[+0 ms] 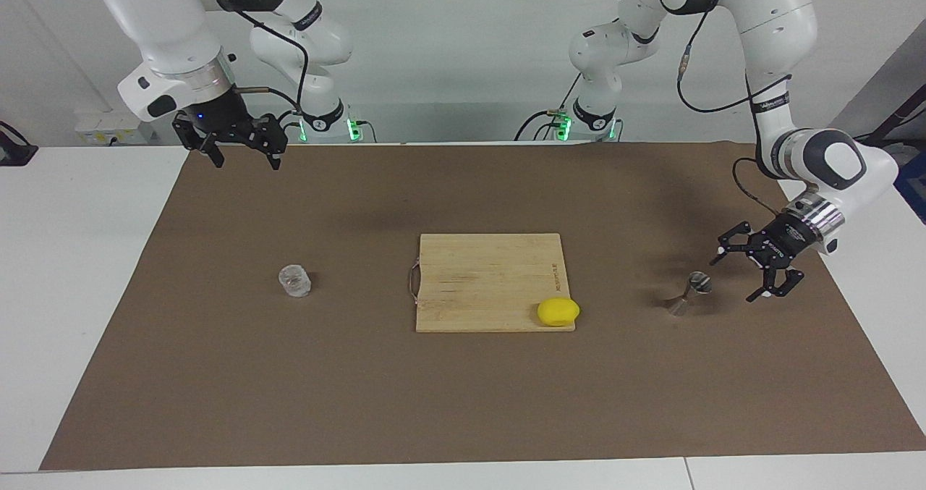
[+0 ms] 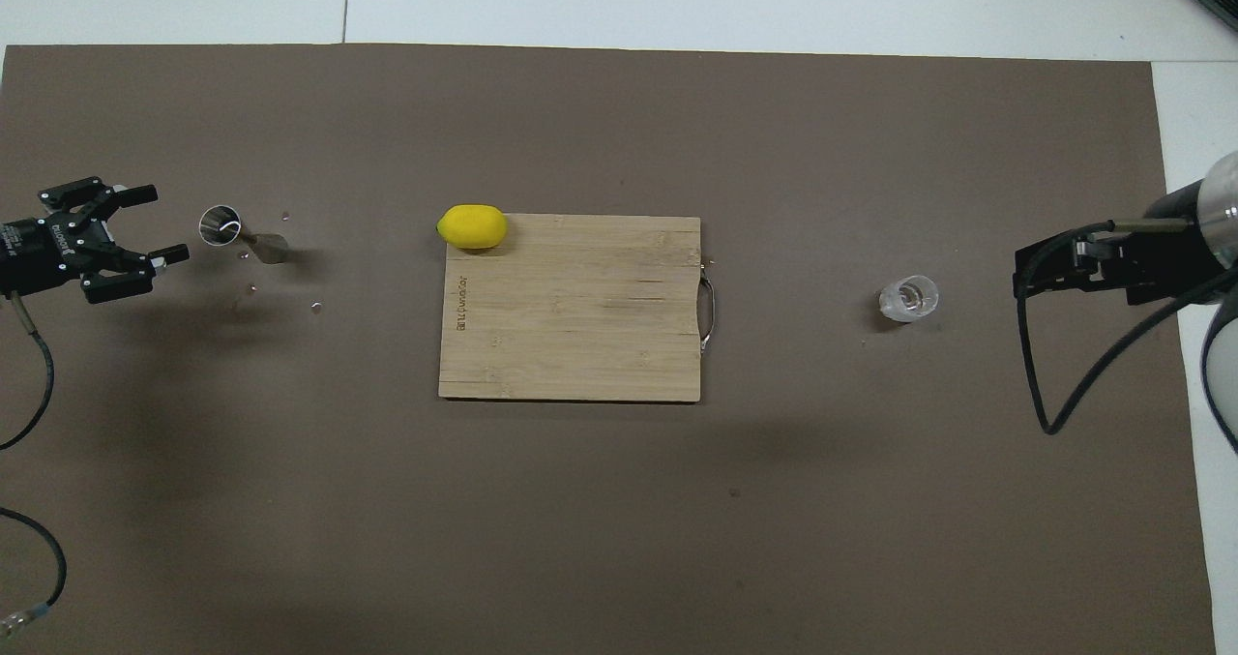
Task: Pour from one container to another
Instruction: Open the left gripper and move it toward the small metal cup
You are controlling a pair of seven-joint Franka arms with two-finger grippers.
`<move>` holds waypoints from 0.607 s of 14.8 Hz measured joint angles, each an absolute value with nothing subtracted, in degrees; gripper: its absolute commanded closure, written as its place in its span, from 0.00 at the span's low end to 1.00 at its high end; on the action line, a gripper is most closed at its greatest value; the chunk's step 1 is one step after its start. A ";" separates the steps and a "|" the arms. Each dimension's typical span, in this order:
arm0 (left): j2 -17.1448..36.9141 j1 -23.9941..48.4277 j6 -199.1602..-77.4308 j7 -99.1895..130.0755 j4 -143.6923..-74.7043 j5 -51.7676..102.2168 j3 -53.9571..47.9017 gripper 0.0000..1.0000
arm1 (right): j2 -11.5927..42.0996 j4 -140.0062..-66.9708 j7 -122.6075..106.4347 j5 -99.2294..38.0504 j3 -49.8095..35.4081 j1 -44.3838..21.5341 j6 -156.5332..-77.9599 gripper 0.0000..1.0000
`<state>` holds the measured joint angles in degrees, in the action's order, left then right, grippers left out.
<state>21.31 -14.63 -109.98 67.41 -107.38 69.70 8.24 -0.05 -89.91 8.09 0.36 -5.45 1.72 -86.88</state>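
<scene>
A small clear glass cup (image 1: pixel 294 281) (image 2: pixel 908 299) stands on the brown mat toward the right arm's end. A silver hourglass-shaped jigger (image 1: pixel 687 294) (image 2: pixel 237 234) stands on the mat toward the left arm's end. My left gripper (image 1: pixel 736 273) (image 2: pixel 164 223) hangs low beside the jigger, open. Its fingers point at the jigger with a small gap left, and nothing is between them. My right gripper (image 1: pixel 246 163) (image 2: pixel 1025 270) waits raised over the right arm's end of the mat, open and empty, well apart from the cup.
A wooden cutting board (image 1: pixel 492 258) (image 2: pixel 571 345) with a metal handle lies mid-mat between the two containers. A yellow lemon (image 1: pixel 558 311) (image 2: pixel 472 226) sits on the board's corner toward the left arm's end. The brown mat (image 1: pixel 463 403) (image 2: pixel 619 520) covers the white table.
</scene>
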 measured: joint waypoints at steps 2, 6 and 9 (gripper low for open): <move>21.17 -14.63 -109.77 66.27 -107.75 69.71 7.92 0.00 | -0.05 -89.91 8.09 0.36 -5.45 1.72 -86.88 0.00; 20.74 -14.59 -109.06 59.73 -109.31 69.72 7.00 0.00 | -0.05 -89.91 8.09 0.36 -5.45 1.72 -86.88 0.00; 20.39 -14.30 -109.05 57.44 -110.03 69.85 6.63 0.00 | -0.05 -89.91 8.09 0.36 -5.45 1.72 -86.88 0.00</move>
